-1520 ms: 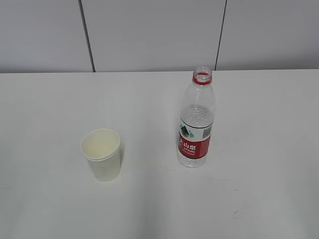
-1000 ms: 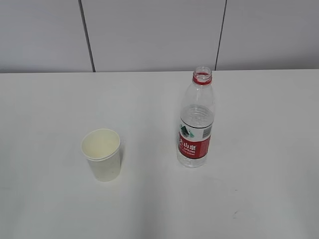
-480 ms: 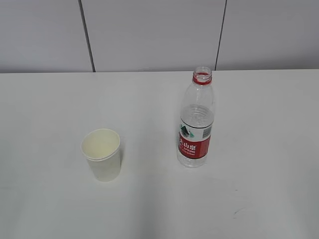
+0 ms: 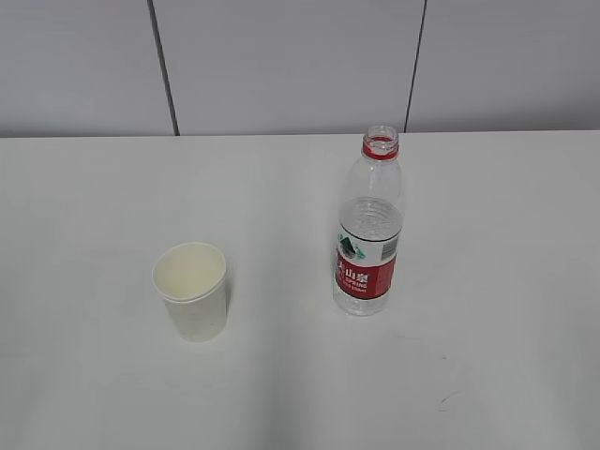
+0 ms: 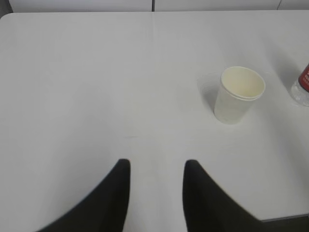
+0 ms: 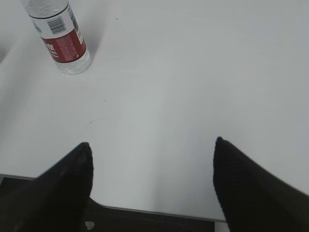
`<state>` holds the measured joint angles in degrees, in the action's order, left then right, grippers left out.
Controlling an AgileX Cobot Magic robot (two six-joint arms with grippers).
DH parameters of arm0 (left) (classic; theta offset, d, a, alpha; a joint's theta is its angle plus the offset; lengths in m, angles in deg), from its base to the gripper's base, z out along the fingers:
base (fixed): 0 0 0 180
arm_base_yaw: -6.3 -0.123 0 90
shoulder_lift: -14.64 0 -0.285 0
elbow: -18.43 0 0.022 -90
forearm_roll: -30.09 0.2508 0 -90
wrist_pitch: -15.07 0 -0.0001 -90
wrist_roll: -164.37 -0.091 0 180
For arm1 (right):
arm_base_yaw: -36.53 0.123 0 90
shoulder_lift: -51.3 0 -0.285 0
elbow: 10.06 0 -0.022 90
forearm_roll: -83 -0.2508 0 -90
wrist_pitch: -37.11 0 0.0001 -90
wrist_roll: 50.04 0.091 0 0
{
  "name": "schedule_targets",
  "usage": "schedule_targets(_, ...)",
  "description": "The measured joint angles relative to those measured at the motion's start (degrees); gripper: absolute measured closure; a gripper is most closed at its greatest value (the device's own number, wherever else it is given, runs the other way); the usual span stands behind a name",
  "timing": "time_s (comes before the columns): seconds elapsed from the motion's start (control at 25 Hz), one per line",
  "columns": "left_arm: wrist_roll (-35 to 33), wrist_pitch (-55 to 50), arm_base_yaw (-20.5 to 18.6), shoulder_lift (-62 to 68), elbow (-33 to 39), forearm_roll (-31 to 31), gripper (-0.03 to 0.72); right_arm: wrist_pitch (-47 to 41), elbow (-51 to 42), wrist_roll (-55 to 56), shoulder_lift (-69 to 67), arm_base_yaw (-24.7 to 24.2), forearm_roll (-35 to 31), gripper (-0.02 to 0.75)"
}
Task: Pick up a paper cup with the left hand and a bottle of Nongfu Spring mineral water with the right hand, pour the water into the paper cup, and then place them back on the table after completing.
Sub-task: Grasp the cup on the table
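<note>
A cream-white paper cup [image 4: 190, 303] stands upright on the left part of the large plain white flat tabletop [image 4: 84, 206], its mouth open and its inside looking empty. To its right, well apart from it, stands a clear plastic Nongfu Spring water bottle [image 4: 368, 234] with a red-and-white label and a red neck ring — upright, uncapped, with water filling it to above the label. Neither arm shows in the exterior view.

In the left wrist view the left hand [image 5: 156, 166] — a black two-finger gripper — hovers over the near edge of the tabletop [image 5: 87, 72] with its fingers spread and nothing between them. The paper cup [image 5: 238, 94] sits ahead and to the right of it, well apart, and the base of the bottle [image 5: 302, 87] just shows at the right border.

In the right wrist view the right hand [image 6: 152, 145], also black with two fingers, is spread wide over the tabletop [image 6: 193, 63] near its front edge, gripping nothing. The bottle [image 6: 60, 36] stands far ahead at upper left, untouched.
</note>
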<state>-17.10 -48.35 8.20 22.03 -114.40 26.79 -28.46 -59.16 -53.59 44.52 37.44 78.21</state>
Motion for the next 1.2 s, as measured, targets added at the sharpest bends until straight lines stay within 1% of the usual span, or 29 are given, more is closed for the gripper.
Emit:
schedule_targets(0.52,0.00,0.00,0.00,0.00,0.00,0.02,0.444,0.00,0.00,0.00,0.00,0.00,0.00,0.158)
schedule_targets(0.6,0.00,0.00,0.00,0.00,0.00,0.02,0.418,0.00,0.00,0.00,0.00,0.00,0.00,0.158)
schedule_targets(0.76,0.00,0.00,0.00,0.00,0.00,0.02,0.307,0.00,0.00,0.00,0.00,0.00,0.00,0.158)
schedule_targets(0.84,0.00,0.00,0.00,0.00,0.00,0.02,0.265,0.00,0.00,0.00,0.00,0.00,0.00,0.158)
schedule_targets(1.0,0.00,0.00,0.00,0.00,0.00,0.02,0.246,1.80,0.77,-1.52,0.00,0.00,0.00,0.158)
schedule_targets(1.2,0.00,0.78,0.00,0.00,-0.13,-0.75,0.241,10.98,1.29,-3.94,-1.57,0.00,0.00,0.158)
